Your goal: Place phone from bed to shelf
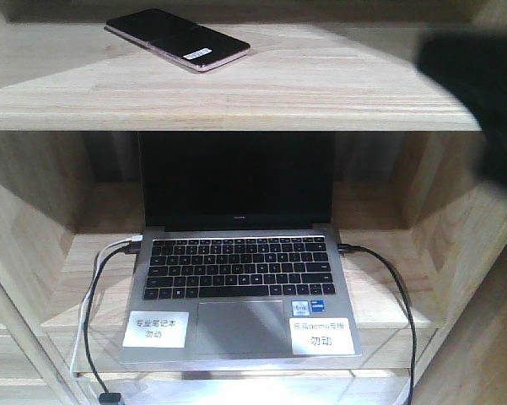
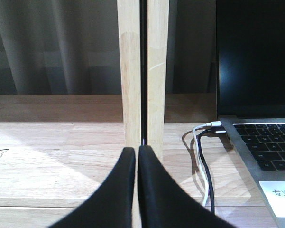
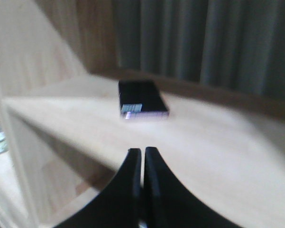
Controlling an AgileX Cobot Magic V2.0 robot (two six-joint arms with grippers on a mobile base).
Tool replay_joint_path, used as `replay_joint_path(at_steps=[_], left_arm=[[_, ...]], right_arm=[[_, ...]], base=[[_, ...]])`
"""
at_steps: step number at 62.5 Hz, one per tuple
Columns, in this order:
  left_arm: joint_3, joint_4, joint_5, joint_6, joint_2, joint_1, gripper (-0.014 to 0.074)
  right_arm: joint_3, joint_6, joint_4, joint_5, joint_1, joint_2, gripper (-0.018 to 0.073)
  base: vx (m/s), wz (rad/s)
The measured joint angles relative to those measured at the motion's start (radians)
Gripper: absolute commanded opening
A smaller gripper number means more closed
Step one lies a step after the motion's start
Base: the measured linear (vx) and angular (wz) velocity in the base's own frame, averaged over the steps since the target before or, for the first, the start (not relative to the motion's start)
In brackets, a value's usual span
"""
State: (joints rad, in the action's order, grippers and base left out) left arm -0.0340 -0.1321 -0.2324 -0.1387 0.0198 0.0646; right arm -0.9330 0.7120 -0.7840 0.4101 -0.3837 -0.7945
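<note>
— Right hand (image 3: 142, 153): is anything held?
— Nothing; its fingers are pressed together, as are those of the left hand (image 2: 136, 151). The phone (image 1: 178, 39) is laid flat on the shelf (image 1: 236, 97), above the laptop (image 1: 236, 287).
— So the placing is judged done.

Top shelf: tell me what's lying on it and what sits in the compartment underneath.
On the shelf lies the phone, alone. Underneath sits an open laptop with cables plugged in on both sides. The compartment's back is partly hidden by its screen.

right wrist view blurred; front view sharp.
</note>
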Motion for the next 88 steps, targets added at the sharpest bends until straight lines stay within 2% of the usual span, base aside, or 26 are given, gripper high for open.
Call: replay_joint_path(at_steps=[18,36,88], left_arm=[[0.0,0.0,0.0,0.0,0.0,0.0,0.0001],[0.0,0.0,0.0,0.0,0.0,0.0,0.0001],[0.0,0.0,0.0,0.0,0.0,0.0,0.0001]], right_arm=[[0.286,-0.001,-0.004,0.0,0.0,0.343,-0.0007],[0.467,-0.001,-0.01,0.001,0.0,0.558,-0.0006],[0.507,-0.001,-0.024,0.009,0.0,0.583,-0.0005]], base=[[0.0,0.0],[0.0,0.0],[0.0,0.0]])
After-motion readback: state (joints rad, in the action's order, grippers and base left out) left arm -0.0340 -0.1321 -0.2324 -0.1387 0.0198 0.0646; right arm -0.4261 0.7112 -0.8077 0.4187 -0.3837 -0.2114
